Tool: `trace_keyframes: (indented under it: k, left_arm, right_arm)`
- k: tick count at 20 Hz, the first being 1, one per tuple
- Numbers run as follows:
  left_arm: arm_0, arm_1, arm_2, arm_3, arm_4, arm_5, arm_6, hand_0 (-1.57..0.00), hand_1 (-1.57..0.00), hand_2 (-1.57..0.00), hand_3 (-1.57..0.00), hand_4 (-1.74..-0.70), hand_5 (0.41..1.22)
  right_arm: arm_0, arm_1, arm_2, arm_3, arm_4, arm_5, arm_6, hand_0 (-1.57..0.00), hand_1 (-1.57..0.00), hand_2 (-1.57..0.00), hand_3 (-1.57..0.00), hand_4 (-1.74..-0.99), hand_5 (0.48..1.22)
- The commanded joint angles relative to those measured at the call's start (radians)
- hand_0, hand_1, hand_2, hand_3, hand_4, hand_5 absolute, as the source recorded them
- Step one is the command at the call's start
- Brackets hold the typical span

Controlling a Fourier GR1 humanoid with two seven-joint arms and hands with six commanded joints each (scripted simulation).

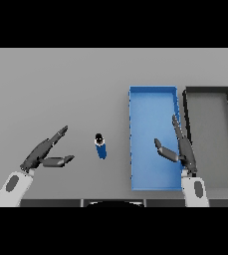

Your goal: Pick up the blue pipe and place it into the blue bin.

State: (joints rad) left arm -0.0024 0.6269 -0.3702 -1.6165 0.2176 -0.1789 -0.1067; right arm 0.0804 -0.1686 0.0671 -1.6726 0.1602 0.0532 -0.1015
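- Pipe (100, 146) lies loose on the table (56, 89), one only, between both arms and just left of the blue bin (154, 93).
- Left robot hand (42, 153) is spread wide beside it, nothing held; looks set to reach in.
- Right robot hand (181, 147) hovers over the bin's right side, fingers relaxed, idle.
- Two bins: one blue, one black (208, 90), side by side.

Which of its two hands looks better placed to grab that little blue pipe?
Probably the left. The left hand is open beside the blue pipe, bare table between them. The right hand hangs over the blue bin, farther off.
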Motion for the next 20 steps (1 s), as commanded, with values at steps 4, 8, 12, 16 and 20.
trace_keyframes:
  k: [4,8,12,16,20]
  left_arm:
    - [0.003,-0.037,-0.080,-0.025,-0.064,-0.005,0.045,0.00,0.00,0.00,0.00,-1.14,0.464]
    - [-0.036,-0.125,-0.139,0.000,-0.106,0.008,0.071,0.00,0.00,0.00,0.00,-1.15,0.451]
    - [-0.097,-0.221,-0.166,0.087,-0.136,0.022,0.061,0.00,0.00,0.00,0.00,-1.16,0.460]
    - [-0.145,-0.297,-0.179,0.146,-0.150,0.036,0.040,0.00,0.00,0.00,0.00,-1.13,0.459]
    - [-0.177,-0.328,-0.200,0.210,-0.215,0.071,0.062,0.00,0.00,0.00,0.00,-1.06,0.425]
  right_arm:
    - [0.007,-0.003,-0.007,-0.015,-0.008,-0.001,0.006,0.00,0.00,0.00,0.00,-1.189,0.619]
    - [0.004,-0.001,-0.009,-0.006,-0.011,0.001,0.005,0.00,0.00,0.00,0.00,-1.213,0.625]
    - [0.015,0.007,-0.008,-0.013,-0.012,-0.001,0.009,0.00,0.00,0.00,0.00,-1.211,0.622]
    - [0.021,0.006,-0.007,-0.022,-0.012,0.001,0.007,0.00,0.00,0.00,0.00,-1.210,0.631]
    - [0.030,-0.008,-0.022,-0.015,-0.024,0.008,-0.011,0.00,0.00,0.00,0.00,-1.222,0.642]
